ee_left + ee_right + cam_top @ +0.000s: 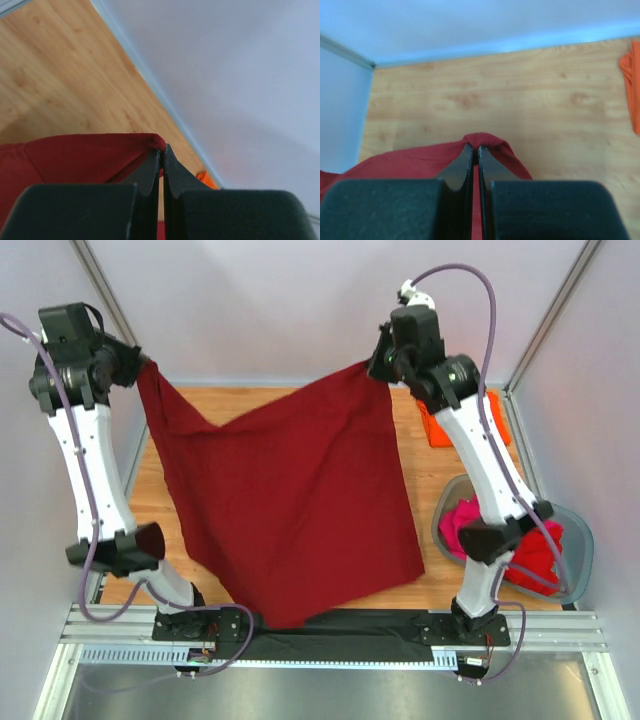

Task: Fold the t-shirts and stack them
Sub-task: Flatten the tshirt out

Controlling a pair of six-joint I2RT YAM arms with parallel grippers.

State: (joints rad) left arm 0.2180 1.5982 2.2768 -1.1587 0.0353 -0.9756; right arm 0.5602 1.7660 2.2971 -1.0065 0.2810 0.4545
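With its hem draped over the near edge of the worktop (428, 472) and its upper corners pinched between the pressed-together fingers (146, 175) of the left gripper (161, 152) and right gripper (474, 150), the maroon t-shirt (300, 500) is best drawn taut, its sagging top edge levelled, then laid flat short of the orange t-shirt (437, 428) at the far right corner.

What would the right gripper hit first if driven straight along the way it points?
The right gripper is shut on a corner of the maroon shirt. Past that, the bare wooden table most likely comes first, with the back wall beyond it. Depth is hard to judge.
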